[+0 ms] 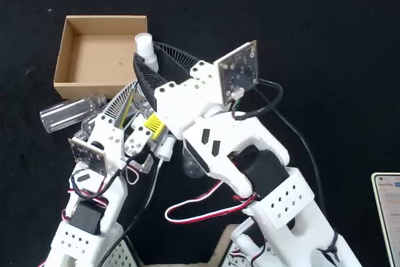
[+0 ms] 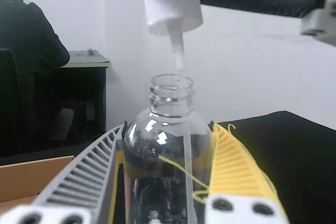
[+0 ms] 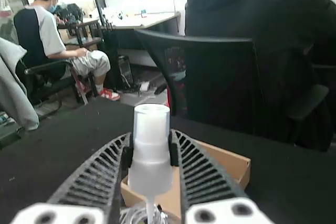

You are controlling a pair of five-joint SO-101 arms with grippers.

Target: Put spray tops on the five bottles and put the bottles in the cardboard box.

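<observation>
The black table (image 1: 325, 60) carries the cardboard box (image 1: 87, 89), open side up so finished bottles can be lowered straight in. The right arm (image 1: 250, 154) is extended to the box's near right corner. Its right gripper (image 3: 150, 140) hangs just off that corner, fingers clenched on the sides of the spray top (image 3: 150, 156), nozzle up and tube down, the way it must enter a neck. The left arm (image 1: 94, 186) stands on the near side of the box. Its left gripper (image 2: 169, 129) sits just in front of the box's front wall, beneath the other gripper, fingers grasping the upright bottle (image 2: 165, 156) round its body so the mouth stays free. A second bottle (image 1: 70, 114) lies on its side just in front of the box's front left corner, apparently uncapped. The thin dip tube (image 2: 181, 61) already runs down inside the held bottle while the cap sits above the rim, so I judge that lowering and seating it is the step in hand
</observation>
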